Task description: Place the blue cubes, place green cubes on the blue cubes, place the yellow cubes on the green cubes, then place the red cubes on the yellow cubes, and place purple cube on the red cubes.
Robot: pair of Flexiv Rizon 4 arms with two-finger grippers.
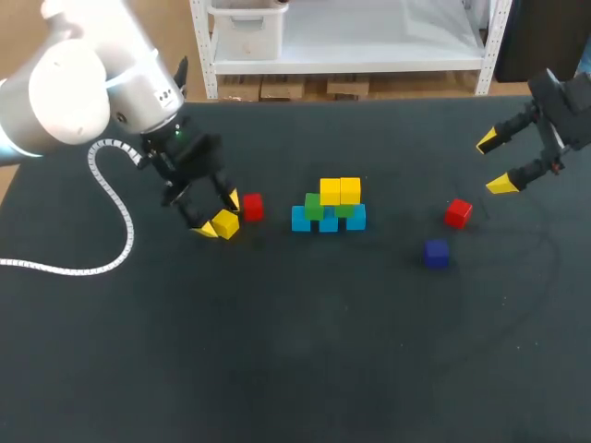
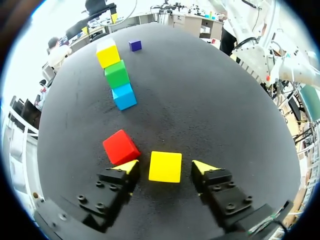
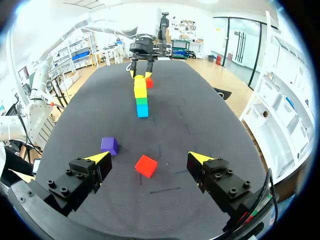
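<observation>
My left gripper (image 2: 165,168) stands wide around a loose yellow cube (image 2: 165,165), touching neither side, left of the worktop's (image 1: 277,351) middle, with a red cube (image 2: 120,146) just beside. My right gripper (image 3: 149,157) gapes wide, holding nothing, near the far right corner.

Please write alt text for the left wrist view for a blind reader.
The left gripper, open, has a loose yellow cube between its fingers on the black table; a red cube lies beside one finger. Ahead stands a blue, green and yellow stack, with a purple cube beyond.
</observation>
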